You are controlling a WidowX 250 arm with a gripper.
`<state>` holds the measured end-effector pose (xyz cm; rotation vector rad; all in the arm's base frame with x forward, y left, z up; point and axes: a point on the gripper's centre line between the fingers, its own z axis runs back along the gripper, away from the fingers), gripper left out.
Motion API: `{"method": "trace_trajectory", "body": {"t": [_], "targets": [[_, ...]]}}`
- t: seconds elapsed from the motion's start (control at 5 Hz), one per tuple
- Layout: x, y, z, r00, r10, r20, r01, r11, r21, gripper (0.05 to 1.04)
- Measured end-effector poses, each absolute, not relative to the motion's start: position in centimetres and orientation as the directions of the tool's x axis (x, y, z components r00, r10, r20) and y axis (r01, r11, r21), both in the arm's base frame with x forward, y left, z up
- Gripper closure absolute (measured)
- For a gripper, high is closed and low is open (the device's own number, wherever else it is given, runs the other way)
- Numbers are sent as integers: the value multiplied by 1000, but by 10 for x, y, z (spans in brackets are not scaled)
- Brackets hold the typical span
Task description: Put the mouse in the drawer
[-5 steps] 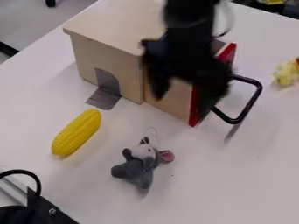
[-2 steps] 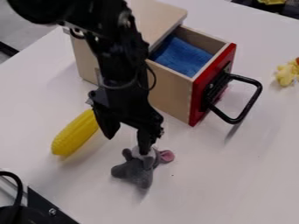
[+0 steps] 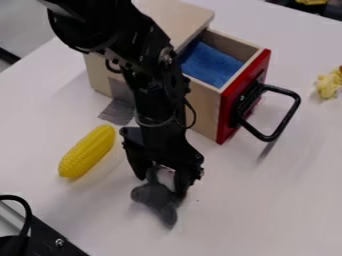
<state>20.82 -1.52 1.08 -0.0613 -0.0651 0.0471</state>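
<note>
The mouse [image 3: 155, 195] looks plush, the box [image 3: 175, 16] smooth wood.

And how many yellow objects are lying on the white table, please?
2. The corn lies toward the picture's left, beside the end effector; a small yellow toy is at the right edge. The arm could hide another.

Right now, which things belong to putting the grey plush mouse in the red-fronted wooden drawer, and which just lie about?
Job: mouse; open drawer; black two-finger gripper.
Lying about: bumpy yellow corn cob; small yellow object, right edge.
</note>
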Motion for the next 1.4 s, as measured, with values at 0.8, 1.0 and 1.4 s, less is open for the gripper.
{"method": "trace_trajectory", "body": {"t": [0.8, 1.0, 1.4], "targets": [[214, -27, 56, 990, -28, 138, 38, 997, -67, 513], [247, -32, 103, 978, -12, 210, 34, 994, -103, 513], [313, -22, 109, 974, 40, 224, -15, 994, -113, 513]]}}
